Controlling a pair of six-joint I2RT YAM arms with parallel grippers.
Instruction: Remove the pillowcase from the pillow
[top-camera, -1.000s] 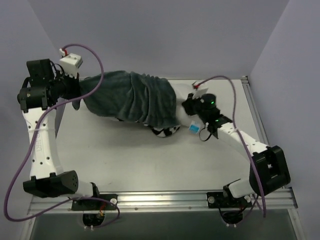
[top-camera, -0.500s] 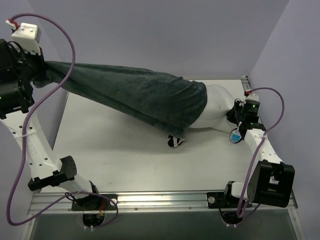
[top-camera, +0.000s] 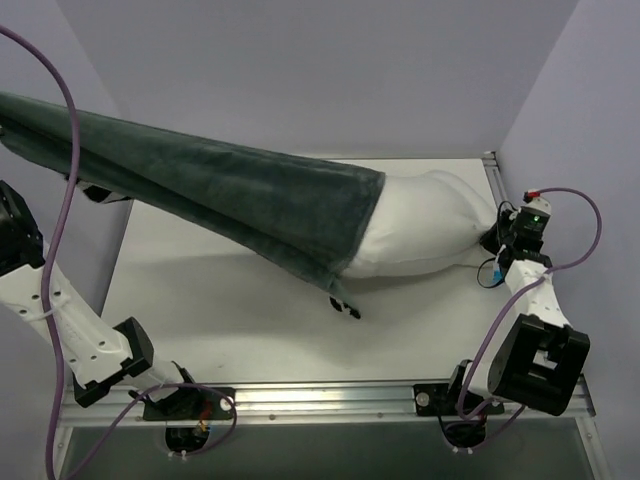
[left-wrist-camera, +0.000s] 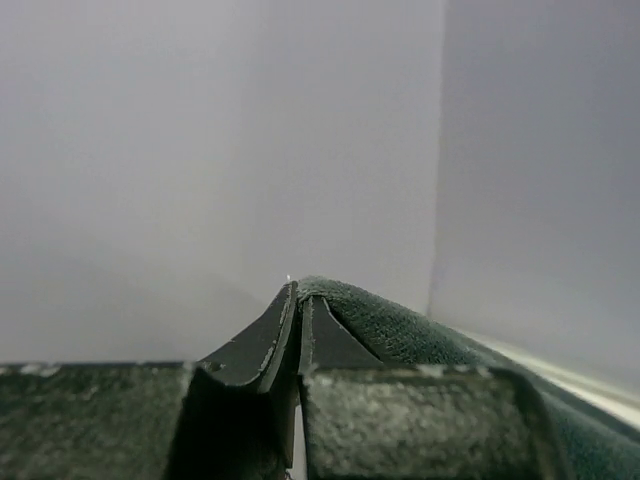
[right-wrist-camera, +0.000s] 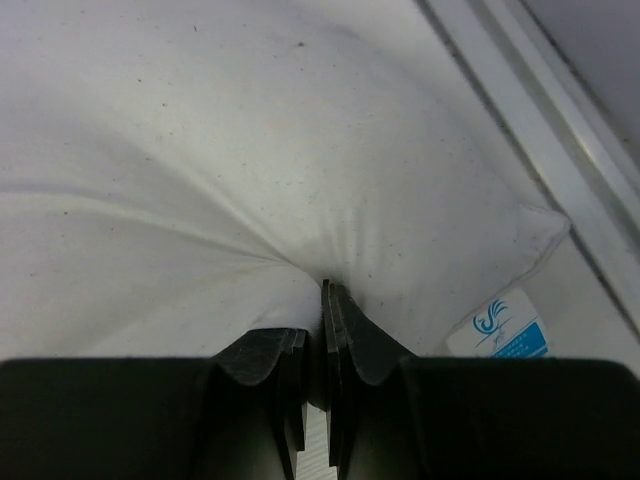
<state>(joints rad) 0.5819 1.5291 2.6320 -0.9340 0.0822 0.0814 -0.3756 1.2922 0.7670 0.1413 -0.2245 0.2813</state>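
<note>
Pillow: the plump white rectangular pillow (top-camera: 425, 225) lies at the right of the pale grey desk (top-camera: 230, 320); its left part is hidden inside the case.
Pillowcase: the dark green plush pillowcase (top-camera: 220, 185) stretches taut up and leftward, its far end cut off by the frame.
Left gripper: the left gripper (left-wrist-camera: 298, 318) is outside the top view; its wrist view shows the jaws closed, pinching a pillowcase fold.
Right gripper: the right gripper (right-wrist-camera: 325, 300) is clamped on the pillow's right end.
Tag: the small blue-and-white tag (right-wrist-camera: 500, 325) is just beside that gripper, its print unreadable.
</note>
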